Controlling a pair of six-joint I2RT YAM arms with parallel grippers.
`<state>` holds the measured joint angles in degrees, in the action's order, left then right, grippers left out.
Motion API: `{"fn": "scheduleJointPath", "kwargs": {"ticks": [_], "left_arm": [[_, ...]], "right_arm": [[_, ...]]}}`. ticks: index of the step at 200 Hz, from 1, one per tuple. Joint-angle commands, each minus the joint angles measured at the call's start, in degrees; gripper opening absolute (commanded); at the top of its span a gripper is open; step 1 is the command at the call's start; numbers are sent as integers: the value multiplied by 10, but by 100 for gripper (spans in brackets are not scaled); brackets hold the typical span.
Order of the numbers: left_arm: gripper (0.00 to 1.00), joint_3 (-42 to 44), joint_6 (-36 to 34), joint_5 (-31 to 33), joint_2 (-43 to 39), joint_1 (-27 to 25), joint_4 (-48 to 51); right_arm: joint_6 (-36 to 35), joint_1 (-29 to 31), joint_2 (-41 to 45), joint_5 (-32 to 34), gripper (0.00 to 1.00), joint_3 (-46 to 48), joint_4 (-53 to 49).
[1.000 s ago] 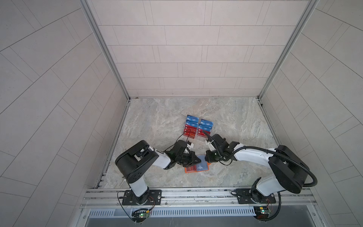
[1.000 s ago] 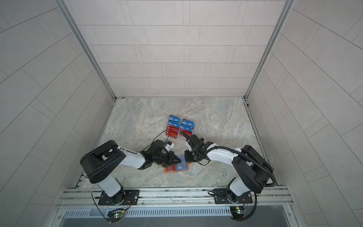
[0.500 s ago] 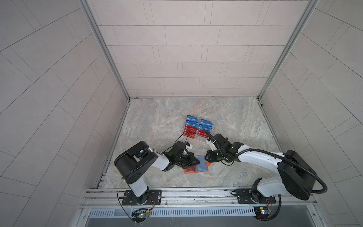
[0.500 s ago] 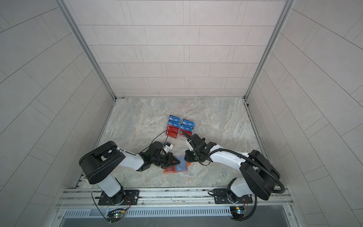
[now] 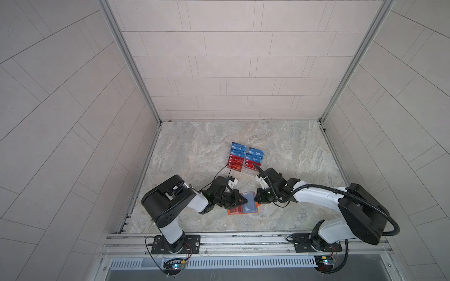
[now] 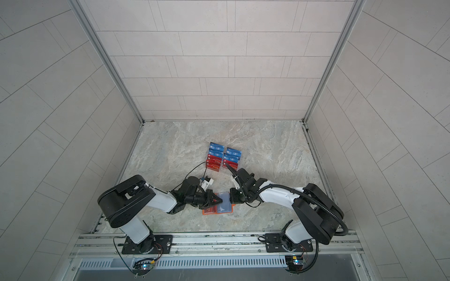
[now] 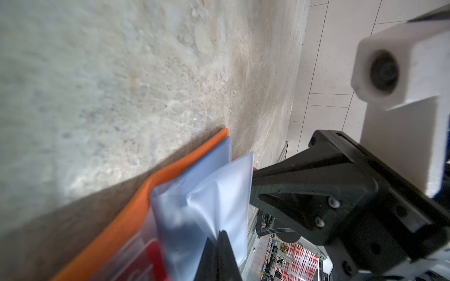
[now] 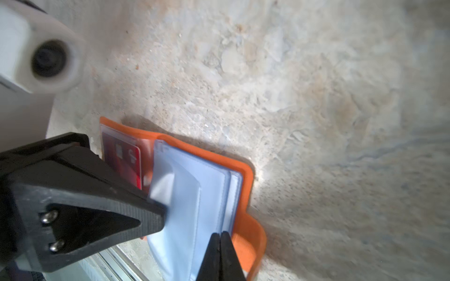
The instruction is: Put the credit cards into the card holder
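- In both top views, the open holder lies at the worktop's front; the stand behind holds four blue cards, some red.
- Left wrist: left gripper pinches one sleeve.
- Right wrist: right gripper is closed; one red card sits in the holder.

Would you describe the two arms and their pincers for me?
The left arm and right arm have white links and black joints; a ribbed black cable follows the right. The left pincer and right pincer are black, tapering to points.

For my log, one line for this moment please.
left gripper: shut on sleeve; right gripper: shut at sleeve edge; card holder: open, red card inside
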<state>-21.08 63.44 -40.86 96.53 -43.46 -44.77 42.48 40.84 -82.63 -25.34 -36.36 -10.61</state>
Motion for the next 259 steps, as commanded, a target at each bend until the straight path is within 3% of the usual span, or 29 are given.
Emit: {"fn": "scheduleJointPath", "kwargs": {"ticks": [1,80,133,201,227,259], "left_arm": [[0,5,-1,-5,1,5,-24],[0,-1,-5,-11,1,4,-17],[4,1,-6,-14,-8,4,-12],[50,0,-15,-9,-36,4,23],[56,-11,-32,-8,-65,4,80],[65,-44,-83,3,-108,5,239]], "right_arm": [[11,1,-2,-2,7,0,13],[4,4,3,-43,7,-1,45],[2,23,-38,-79,7,-19,63],[5,28,-38,-72,7,-21,66],[6,28,-40,-73,7,-21,72],[2,28,-41,-78,7,-27,75]]}}
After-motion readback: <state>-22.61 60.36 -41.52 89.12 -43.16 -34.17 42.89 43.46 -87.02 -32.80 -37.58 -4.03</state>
